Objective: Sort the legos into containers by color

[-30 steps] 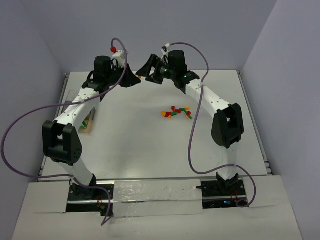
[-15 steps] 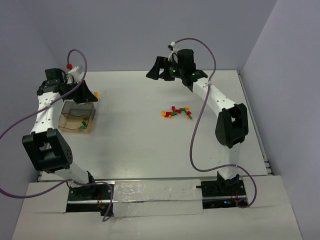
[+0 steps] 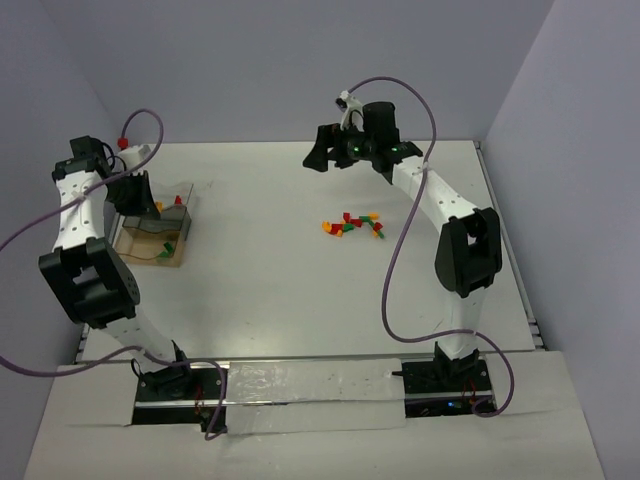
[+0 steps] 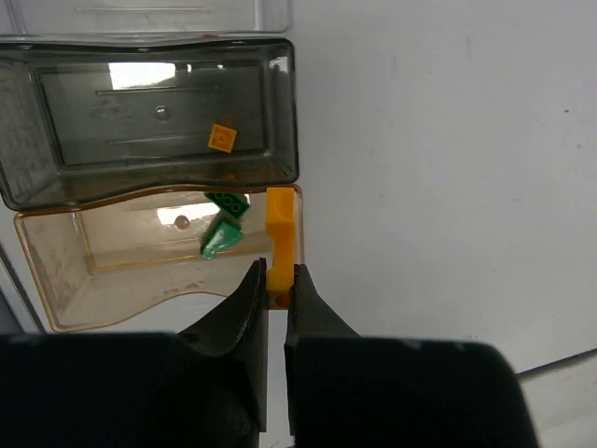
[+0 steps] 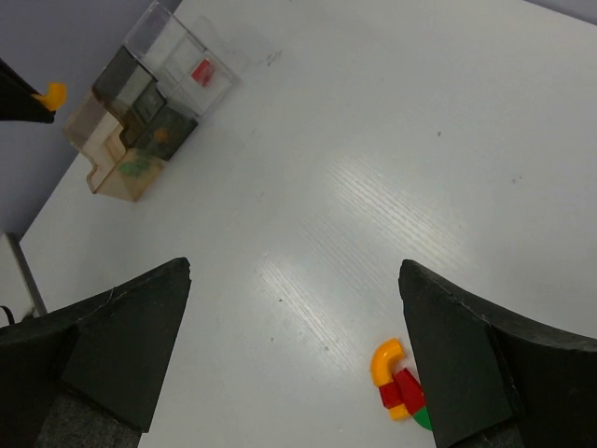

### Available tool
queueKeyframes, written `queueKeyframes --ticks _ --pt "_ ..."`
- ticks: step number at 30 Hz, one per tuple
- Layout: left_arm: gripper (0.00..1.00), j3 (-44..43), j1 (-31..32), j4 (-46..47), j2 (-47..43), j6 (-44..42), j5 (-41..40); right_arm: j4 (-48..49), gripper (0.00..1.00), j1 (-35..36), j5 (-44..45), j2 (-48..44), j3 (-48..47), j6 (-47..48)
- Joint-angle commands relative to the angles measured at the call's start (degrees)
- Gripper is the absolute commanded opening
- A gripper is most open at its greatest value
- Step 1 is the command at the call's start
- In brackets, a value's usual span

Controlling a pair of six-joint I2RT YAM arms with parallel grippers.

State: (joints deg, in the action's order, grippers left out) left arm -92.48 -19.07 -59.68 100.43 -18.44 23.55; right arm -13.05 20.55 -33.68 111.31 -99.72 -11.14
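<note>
Several red, green and orange-yellow legos [image 3: 352,224] lie in a small heap mid-table, seen at the lower edge [image 5: 399,385] of the right wrist view. The containers [image 3: 156,236] stand at the far left as joined trays. The grey-tinted tray [image 4: 84,173] holds an orange square piece [image 4: 221,138]. Green pieces [image 4: 222,229] lie in the tan tray [image 4: 103,271], and a red piece [image 5: 201,71] in the clear one. My left gripper [image 4: 277,278] is shut on an orange-yellow lego [image 4: 280,219], above the tan tray's right rim. Behind the heap, my right gripper [image 5: 295,271] hangs open and holds nothing.
Purple cables loop from both arms. The grey walls stand close behind and to the left of the containers. The table's left edge [image 3: 128,180] runs just beside the trays.
My left arm has swung from the back middle to the far left, carrying the orange-yellow lego over the containers. My right gripper has opened wider and shifted slightly right.
</note>
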Motion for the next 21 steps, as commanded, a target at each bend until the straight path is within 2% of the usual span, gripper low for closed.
queueKeyframes --ticks 1,11,14,19,21 --pt "0.04 -4.5 -0.1 -0.8 5.0 -0.8 -4.6 -0.6 1.0 -0.6 0.6 -3.2 0.6 3.5" --pt "0.09 -10.6 0.0 0.9 13.3 0.9 -7.1 -2.1 1.0 -1.1 3.9 -5.3 3.9 6.7" --pt "0.15 -11.4 0.0 1.5 15.0 0.4 -7.8 -2.5 1.0 -1.3 4.3 -5.5 4.4 7.2" --pt "0.33 -12.0 0.1 2.4 17.1 0.9 -8.4 -3.5 1.0 -1.3 5.1 -6.1 6.0 8.6" --pt "0.37 -12.1 0.2 2.9 17.4 1.3 -8.7 -3.9 1.0 -1.6 5.1 -6.5 6.6 9.6"
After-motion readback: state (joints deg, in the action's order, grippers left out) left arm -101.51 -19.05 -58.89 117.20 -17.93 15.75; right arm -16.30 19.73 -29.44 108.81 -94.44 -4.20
